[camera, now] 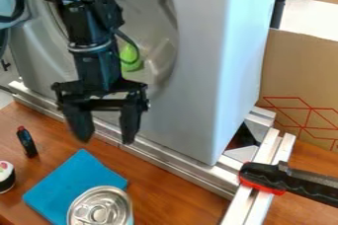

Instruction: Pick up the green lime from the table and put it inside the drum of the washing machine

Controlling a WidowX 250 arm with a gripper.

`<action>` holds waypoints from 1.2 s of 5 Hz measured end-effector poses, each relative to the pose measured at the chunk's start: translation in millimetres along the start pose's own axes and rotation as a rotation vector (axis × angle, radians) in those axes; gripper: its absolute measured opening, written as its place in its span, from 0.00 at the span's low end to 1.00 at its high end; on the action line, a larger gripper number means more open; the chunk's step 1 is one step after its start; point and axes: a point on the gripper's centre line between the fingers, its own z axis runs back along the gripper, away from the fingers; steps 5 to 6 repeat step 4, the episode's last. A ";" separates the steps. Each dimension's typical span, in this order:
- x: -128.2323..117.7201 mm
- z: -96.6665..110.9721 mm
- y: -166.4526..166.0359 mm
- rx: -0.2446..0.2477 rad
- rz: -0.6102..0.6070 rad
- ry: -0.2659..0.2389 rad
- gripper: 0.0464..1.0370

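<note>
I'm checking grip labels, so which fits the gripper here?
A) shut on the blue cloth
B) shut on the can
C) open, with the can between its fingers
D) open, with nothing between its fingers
D: the gripper's fingers stand apart with metal rail visible between them, while the can lies outside its grasp.

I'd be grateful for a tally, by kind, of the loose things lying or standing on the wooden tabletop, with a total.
Metal-topped can: 1
Blue cloth: 1
Small black bottle with a red cap: 1
White-and-black round piece, partly cut off at left: 1
Total: 4
</note>
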 end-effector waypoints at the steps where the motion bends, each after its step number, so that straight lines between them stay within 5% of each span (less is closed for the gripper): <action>1: -17.8 -10.2 -15.2 0.009 -0.071 0.046 0.96; 3: -23.4 -17.8 -36.7 0.040 -0.216 0.040 0.96; 6: -23.3 -17.9 -36.9 0.041 -0.219 0.038 0.96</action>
